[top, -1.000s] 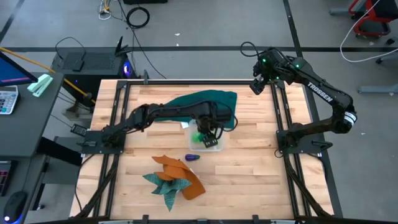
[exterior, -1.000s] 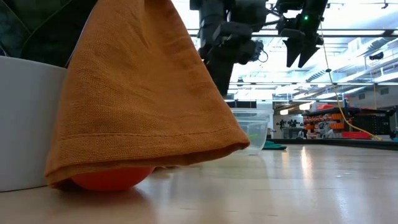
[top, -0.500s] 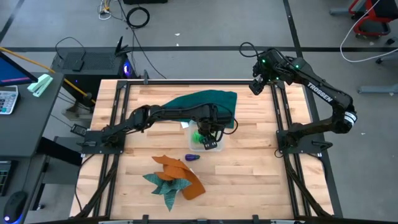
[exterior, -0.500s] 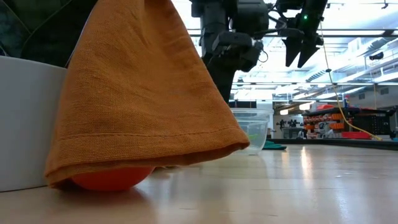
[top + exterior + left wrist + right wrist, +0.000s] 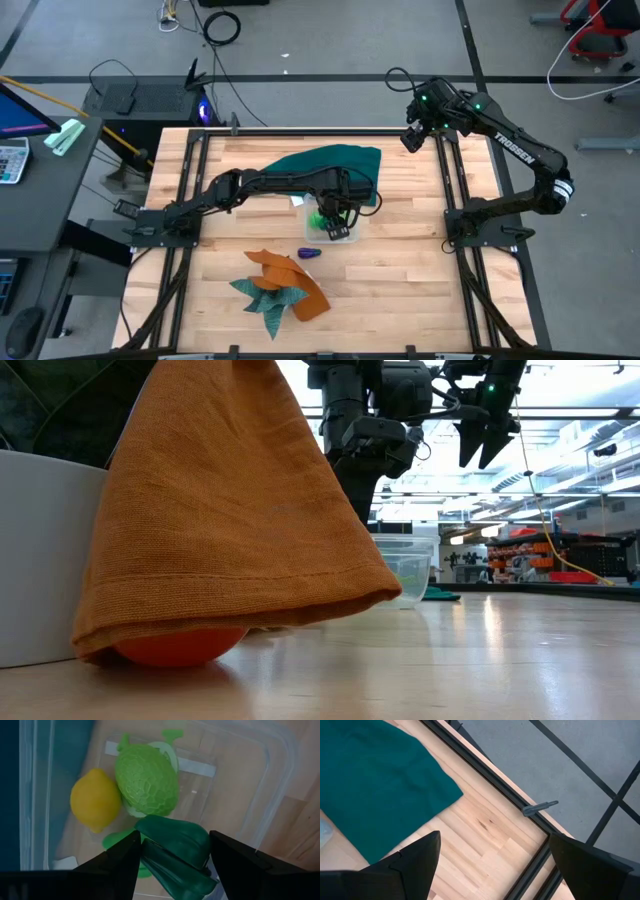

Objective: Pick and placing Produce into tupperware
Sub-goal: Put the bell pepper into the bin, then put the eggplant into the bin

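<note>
Three pieces of produce are in or above the tupperware (image 5: 235, 780): a yellow lemon-shaped piece (image 5: 95, 800), a light green bumpy piece (image 5: 146, 780) touching it, and a dark green piece (image 5: 175, 840) held in the fingers. The tub stands near the table's middle, just beside the dark green cloth (image 5: 335, 165).

The left gripper (image 5: 333, 215) hangs directly over the tub, its fingers (image 5: 120, 862) closed on either side of the dark green piece. They still hold it; the piece is above the tub floor. The position reads as a delivery into the container, held low so the piece does not bounce out.

A purple piece (image 5: 308, 253) lies on the bare table, just beside the tub and near the orange cloth (image 5: 290, 275), which lies against a potted plant. A red-orange piece (image 5: 180, 645) sits under the orange cloth's edge in the low view. Both are judged outstanding.

The right gripper (image 5: 413, 138) waits raised over the table's far right corner, fingers spread wide, holding nothing.

Legible writing: "TROSSEN" on the right arm (image 5: 515, 148). No label is readable on the tub or produce.
</note>
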